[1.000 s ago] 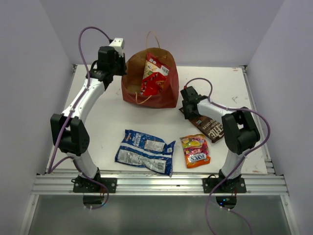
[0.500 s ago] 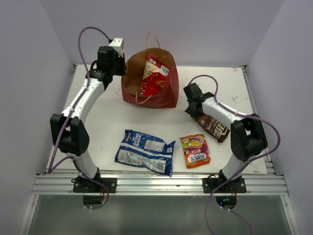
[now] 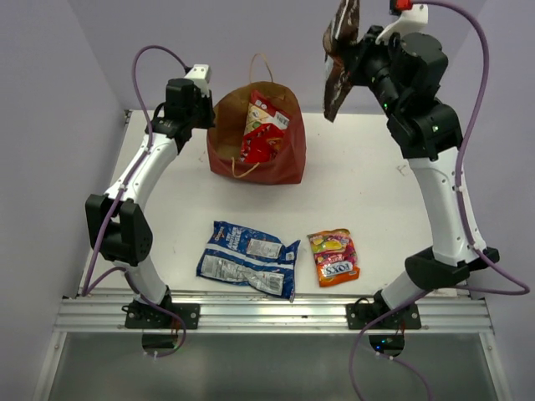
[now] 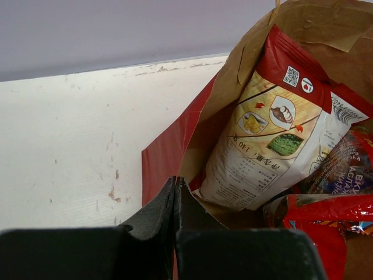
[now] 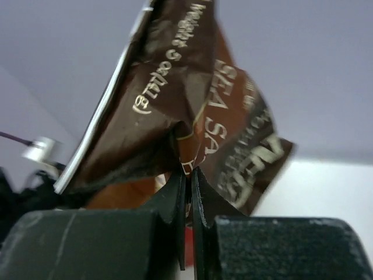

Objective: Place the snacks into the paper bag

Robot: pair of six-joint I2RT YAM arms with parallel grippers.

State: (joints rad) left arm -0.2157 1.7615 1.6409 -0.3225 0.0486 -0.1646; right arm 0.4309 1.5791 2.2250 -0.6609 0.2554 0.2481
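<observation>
The left gripper (image 4: 176, 186) is pinched shut on the rim of the paper bag (image 3: 259, 163), holding the mouth open. If that thin paper slips out, the mouth could flop shut. A tall white-yellow-red bag (image 3: 267, 117) stands inside the mouth over a red candy bag (image 4: 326, 227), so a new packet might bump it and slide off outside. High up, to the right of the paper bag, the right gripper (image 5: 187, 178) is squeezed tight on a small crumpled bit of the brown chip bag (image 3: 338, 63). That plastic looks slippery, so it could drop onto the table (image 3: 368, 167).

The paper bag is red outside and rough brown inside, creased, with thin loop handles. The blue-white packet (image 3: 248, 259) and the small orange-yellow-pink candy bag (image 3: 334, 257) lie flat near the front, apart from each other. Both are shiny, crinkly and pillow-shaped.
</observation>
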